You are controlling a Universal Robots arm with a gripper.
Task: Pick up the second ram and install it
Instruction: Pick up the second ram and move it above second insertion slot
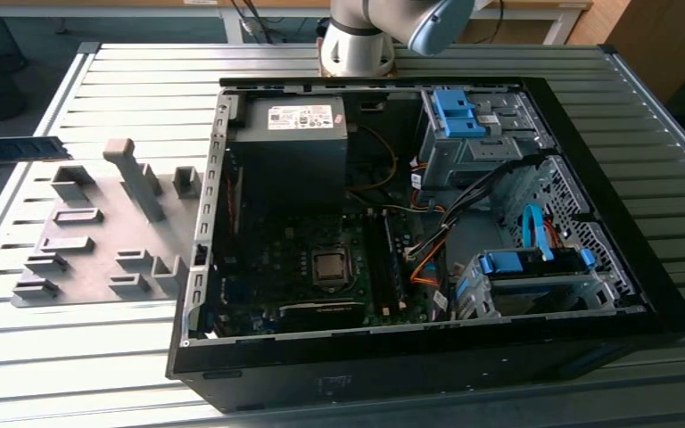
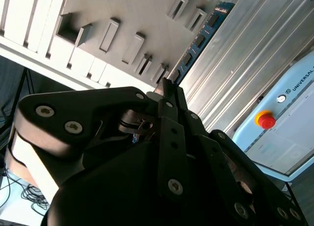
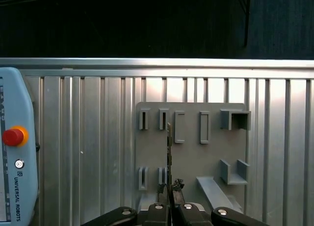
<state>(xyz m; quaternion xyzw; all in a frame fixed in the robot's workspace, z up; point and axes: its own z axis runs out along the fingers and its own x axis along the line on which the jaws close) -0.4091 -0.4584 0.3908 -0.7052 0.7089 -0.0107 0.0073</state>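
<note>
- The end effector (image 2: 167, 88) is clamping the second ram (image 2: 198, 42) partway along its length.
- Its long axis is level and crosswise to the end effector, well apart from the computer case (image 1: 438, 379).

open computer case (image 1: 438, 367), grey fixture plate (image 3: 191, 160), slatted table (image 1: 140, 80)

Arm, base column (image 1: 359, 46): pale grey, stood upright at the top of the exterior view. A blue-grey joint cap (image 1: 441, 25) sat just beside it, toward the exterior view's right.

Gripper (image 3: 170, 187): black, two-fingered, with bolted linkage arms spread to either side in both wrist views. The fingers (image 2: 171, 123) were drawn close together and clamped on the second ram (image 3: 169, 147) partway along its length. The stick ran level across the tips, edge-on in the first wrist view.
</note>
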